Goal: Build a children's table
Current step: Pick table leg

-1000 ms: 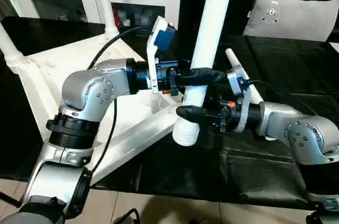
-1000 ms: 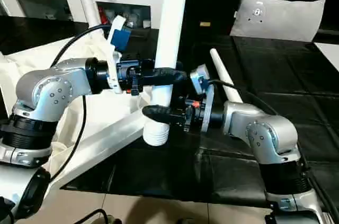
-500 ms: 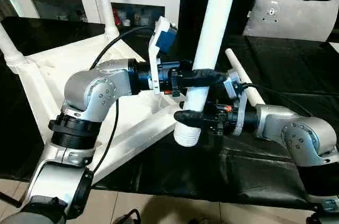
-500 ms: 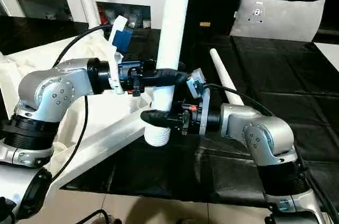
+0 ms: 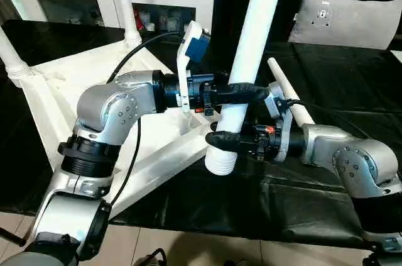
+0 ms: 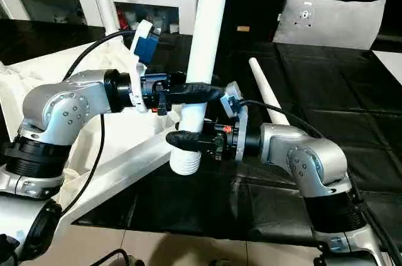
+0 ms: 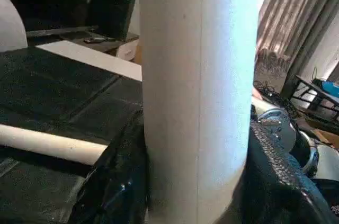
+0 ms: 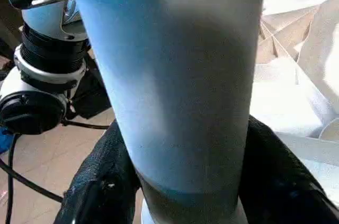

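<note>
While both the left end effector (image 5: 242, 92) and right end effector (image 5: 221, 140) clamped the upright leg (image 5: 251, 46), a misaligned push risked jamming its threaded end against the table top (image 5: 94, 71).

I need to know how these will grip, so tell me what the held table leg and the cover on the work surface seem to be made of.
Table leg: looks like smooth white plastic, a matte tube with a faint seam along its length and a ribbed end.

Cover: seems a thin black sheet, perhaps plastic film or coated fabric; it is glossy and creased, though the exact material is unclear.
</note>
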You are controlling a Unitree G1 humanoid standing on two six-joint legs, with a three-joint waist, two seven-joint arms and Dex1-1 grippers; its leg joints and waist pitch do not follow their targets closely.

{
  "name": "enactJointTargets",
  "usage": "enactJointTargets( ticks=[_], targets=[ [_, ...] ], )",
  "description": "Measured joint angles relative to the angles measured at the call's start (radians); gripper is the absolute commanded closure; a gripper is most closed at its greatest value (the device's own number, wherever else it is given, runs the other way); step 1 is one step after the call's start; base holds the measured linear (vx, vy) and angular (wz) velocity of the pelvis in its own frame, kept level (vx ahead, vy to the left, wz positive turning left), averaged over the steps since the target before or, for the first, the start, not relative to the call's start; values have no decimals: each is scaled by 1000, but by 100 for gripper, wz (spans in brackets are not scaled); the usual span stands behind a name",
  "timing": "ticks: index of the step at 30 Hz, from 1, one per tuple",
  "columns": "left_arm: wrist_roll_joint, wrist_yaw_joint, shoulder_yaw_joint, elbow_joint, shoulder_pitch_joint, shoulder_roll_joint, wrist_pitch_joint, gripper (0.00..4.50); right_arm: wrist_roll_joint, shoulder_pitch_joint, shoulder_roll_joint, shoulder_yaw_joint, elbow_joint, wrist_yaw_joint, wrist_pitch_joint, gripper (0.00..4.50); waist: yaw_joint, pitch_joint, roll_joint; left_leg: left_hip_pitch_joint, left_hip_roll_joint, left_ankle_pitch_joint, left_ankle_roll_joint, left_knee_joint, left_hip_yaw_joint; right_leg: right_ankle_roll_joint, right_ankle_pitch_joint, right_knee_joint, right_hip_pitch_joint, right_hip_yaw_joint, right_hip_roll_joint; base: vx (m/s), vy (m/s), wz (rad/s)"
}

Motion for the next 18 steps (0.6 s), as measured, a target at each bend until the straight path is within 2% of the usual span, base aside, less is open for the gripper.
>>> enactJointTargets(
  ticks=[9,11,14,16,18],
  targets=[
    [-13,36,26,7,0,-29,30,264,-16,3,5,-1,1,-9,-20,251,0,0,0,0,0,0,0,1,0,0,0,1,0,0,0,0,0,0],
    [-20,43,36,7,0,-34,45,194,-14,5,8,-3,-1,-10,-19,253,0,0,0,0,0,0,0,1,0,0,0,1,0,0,0,0,0,0],
    [-51,45,47,5,0,-57,59,188,-14,8,18,-4,-9,-17,-19,254,1,0,0,0,0,0,0,1,0,-1,0,1,0,0,0,0,0,0],
    [-61,49,51,4,1,-64,62,158,-15,8,22,-3,-17,-18,-21,254,1,0,0,0,0,0,0,1,0,-1,0,1,0,0,0,0,0,0],
    [-74,56,62,0,6,-74,66,151,-17,11,25,-3,-16,-21,-25,254,1,0,0,0,0,0,0,2,0,-1,0,1,1,0,0,0,0,0]
  ],
)
